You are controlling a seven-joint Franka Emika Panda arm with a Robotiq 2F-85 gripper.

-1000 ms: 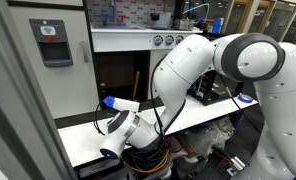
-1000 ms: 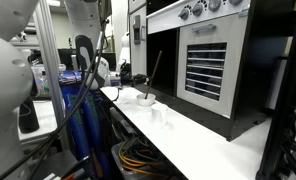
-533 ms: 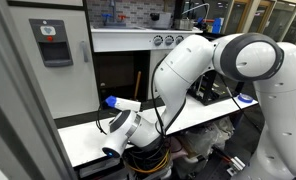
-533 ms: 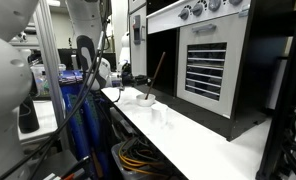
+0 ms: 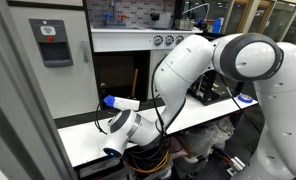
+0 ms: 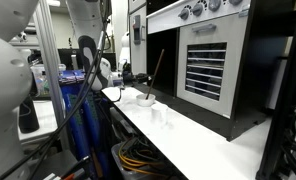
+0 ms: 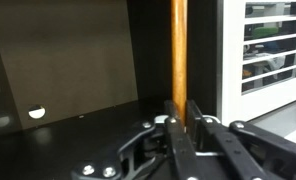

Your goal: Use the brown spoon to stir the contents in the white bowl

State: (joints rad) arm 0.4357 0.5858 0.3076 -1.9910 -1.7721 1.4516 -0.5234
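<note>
Exterior views share the counter (image 6: 198, 130) (wrist close-up).

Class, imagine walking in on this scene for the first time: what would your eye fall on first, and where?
The bulky white robot arm fills the foreground in an exterior view. In the wrist view the pincer is shut on the brown spoon, which rises straight up against a dark cavity. In an exterior view the spoon slants down to the white bowl on the white counter.

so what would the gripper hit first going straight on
Beyond the spoon shut in its jaws, the gripper faces a dark open cavity; likely its back wall first, though depth is unclear.
</note>
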